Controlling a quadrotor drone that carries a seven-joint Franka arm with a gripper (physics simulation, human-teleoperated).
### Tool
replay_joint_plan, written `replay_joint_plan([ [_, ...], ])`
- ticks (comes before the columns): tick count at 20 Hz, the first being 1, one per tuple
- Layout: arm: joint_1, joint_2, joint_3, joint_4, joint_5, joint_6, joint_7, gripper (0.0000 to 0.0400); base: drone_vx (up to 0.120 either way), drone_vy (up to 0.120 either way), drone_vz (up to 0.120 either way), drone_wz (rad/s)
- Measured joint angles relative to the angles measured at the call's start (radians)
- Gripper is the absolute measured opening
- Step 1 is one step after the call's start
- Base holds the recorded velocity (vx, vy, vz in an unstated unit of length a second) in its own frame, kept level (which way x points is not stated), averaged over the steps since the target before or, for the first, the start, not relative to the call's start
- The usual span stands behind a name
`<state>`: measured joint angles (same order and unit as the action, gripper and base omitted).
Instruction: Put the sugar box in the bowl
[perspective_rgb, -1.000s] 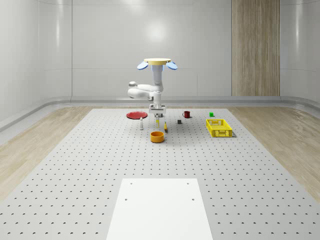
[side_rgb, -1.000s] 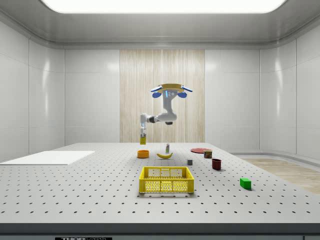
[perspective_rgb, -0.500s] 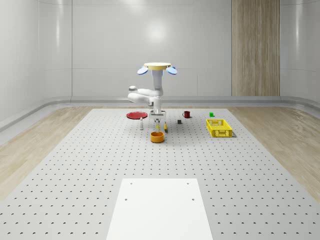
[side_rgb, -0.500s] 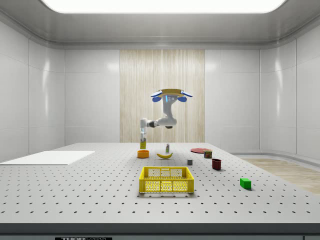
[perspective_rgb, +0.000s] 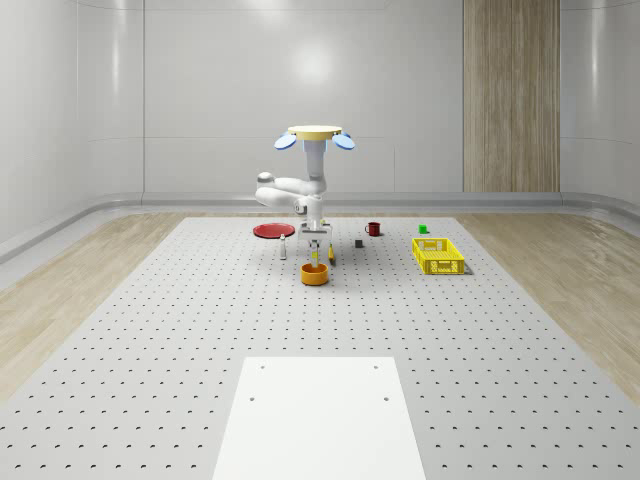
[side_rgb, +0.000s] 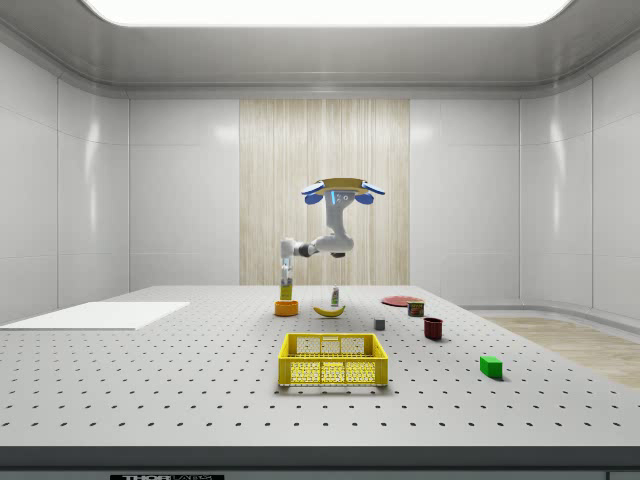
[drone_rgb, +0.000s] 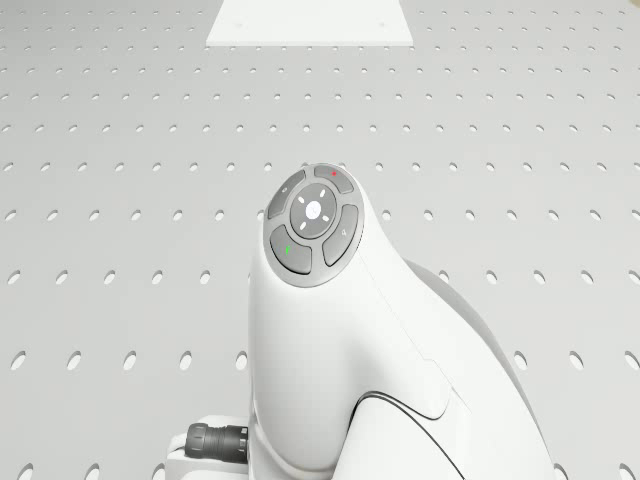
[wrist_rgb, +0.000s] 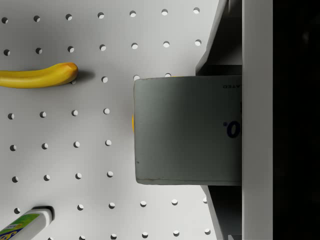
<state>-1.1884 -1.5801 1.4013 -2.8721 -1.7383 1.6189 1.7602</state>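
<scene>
Drone (perspective_rgb: 314, 134) hovering over the table (perspective_rgb: 150, 330), mid-frame in the whole-scene view, arm bent down. Claw (perspective_rgb: 315, 248) clamped on the sugar box (wrist_rgb: 186, 130), held upright directly above the orange bowl (perspective_rgb: 314, 273); side view places box (side_rgb: 286, 291) at the bowl's (side_rgb: 286, 308) rim. Wrist view also shows banana (wrist_rgb: 37, 77) and marker (wrist_rgb: 25, 225) beside the box. Since a second ago, claw and box have come lower toward the bowl.
</scene>
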Motion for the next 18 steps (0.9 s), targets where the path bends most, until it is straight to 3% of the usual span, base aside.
replay_joint_plan([
  [17,-0.034,0.004,-0.199,0.047,-0.189,0.064,-0.002,0.0167,0.0,0.0,0.0,0.0],
  [18,-0.036,0.005,-0.205,0.049,-0.194,0.066,-0.004,0.0202,0.0,0.0,0.0,0.0],
])
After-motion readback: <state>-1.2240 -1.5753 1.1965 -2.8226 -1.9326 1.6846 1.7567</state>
